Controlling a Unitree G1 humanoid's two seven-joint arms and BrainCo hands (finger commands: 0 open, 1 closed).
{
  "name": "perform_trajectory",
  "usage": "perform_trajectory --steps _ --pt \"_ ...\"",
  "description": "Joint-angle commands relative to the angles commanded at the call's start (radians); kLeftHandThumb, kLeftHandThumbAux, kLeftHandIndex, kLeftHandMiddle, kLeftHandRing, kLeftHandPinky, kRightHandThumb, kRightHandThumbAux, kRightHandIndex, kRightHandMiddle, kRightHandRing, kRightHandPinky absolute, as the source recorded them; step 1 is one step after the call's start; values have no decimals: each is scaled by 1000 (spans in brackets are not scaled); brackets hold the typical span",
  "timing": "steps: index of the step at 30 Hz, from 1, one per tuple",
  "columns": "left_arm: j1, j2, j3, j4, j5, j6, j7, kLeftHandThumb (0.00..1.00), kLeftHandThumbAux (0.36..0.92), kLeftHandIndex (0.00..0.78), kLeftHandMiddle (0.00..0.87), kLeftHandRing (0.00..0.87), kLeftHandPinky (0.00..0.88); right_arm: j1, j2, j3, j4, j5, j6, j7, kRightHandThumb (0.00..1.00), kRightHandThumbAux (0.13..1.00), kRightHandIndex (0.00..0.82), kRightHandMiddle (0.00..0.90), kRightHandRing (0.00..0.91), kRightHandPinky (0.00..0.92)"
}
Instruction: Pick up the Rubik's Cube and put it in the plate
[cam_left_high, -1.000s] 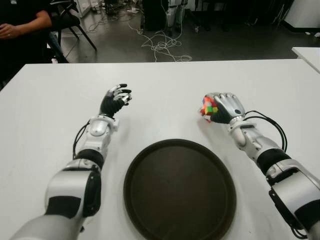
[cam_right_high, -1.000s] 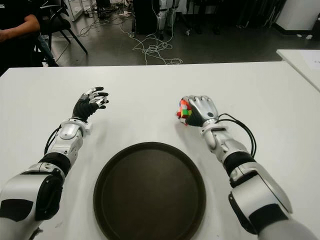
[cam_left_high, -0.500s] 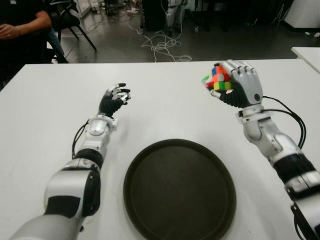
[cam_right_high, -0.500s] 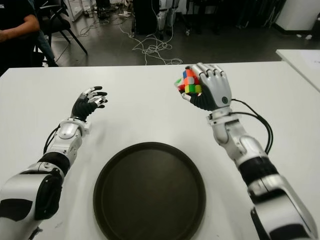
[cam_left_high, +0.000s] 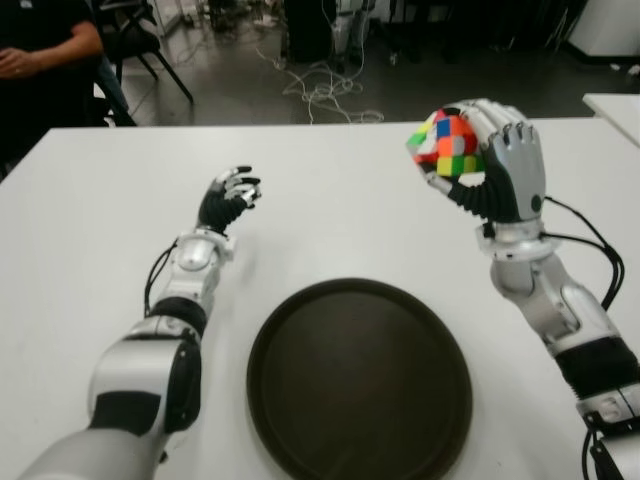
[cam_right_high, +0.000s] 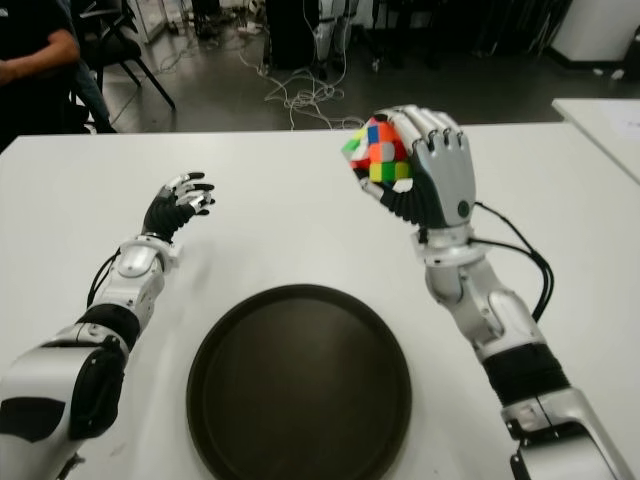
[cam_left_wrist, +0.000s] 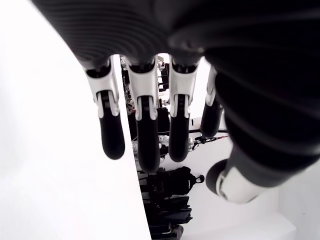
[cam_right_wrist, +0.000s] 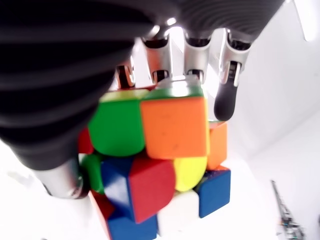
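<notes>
One Rubik's Cube (cam_left_high: 447, 143), one dark round plate (cam_left_high: 360, 378), and two robot hands show over the white table (cam_left_high: 70, 240).

The right hand (cam_left_high: 490, 165) is raised well above the table, at the right and beyond the plate's far rim, its forearm rising steeply from the near right. The back of the hand faces right and its palm faces left. Its fingers (cam_right_wrist: 230, 95) curl over the cube's far and upper side while the thumb presses from below, so the cube is clamped between them, clear of the table and not yet over the plate's middle. In the right wrist view the cube fills the palm, with green, orange, blue, red, yellow and white tiles showing.

The cube is held tilted, one corner pointing up and to the left, with no face lying level. Being a cube, it has no long axis to speak of.

The left hand (cam_left_high: 230, 198) shows at the left of the plate, farther out, its forearm stretched forward low over the table. Its fingers (cam_left_wrist: 142, 125) hang loosely spread and slightly bent, with nothing between them.

The plate lies flat on the table near the robot, between the two arms, and holds nothing.

At the far left, a person's arm (cam_left_high: 45, 55) shows beyond the table edge.
</notes>
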Motion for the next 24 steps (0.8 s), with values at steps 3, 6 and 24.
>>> perform_trajectory --steps 3,6,24 --pt "0 1 -3 1 4 -1 3 216 722 224 311 335 340 13 8 1 -8 -3 -37 4 945 664 380 520 567 712" --pt "-1 1 -7 1 7 -3 6 209 726 226 312 335 340 26 10 7 -16 -2 -61 38 945 664 383 520 566 714" --pt "-1 0 -10 0 -2 -1 5 220 723 222 307 332 342 32 -27 214 7 468 -308 757 836 689 398 558 681 693"
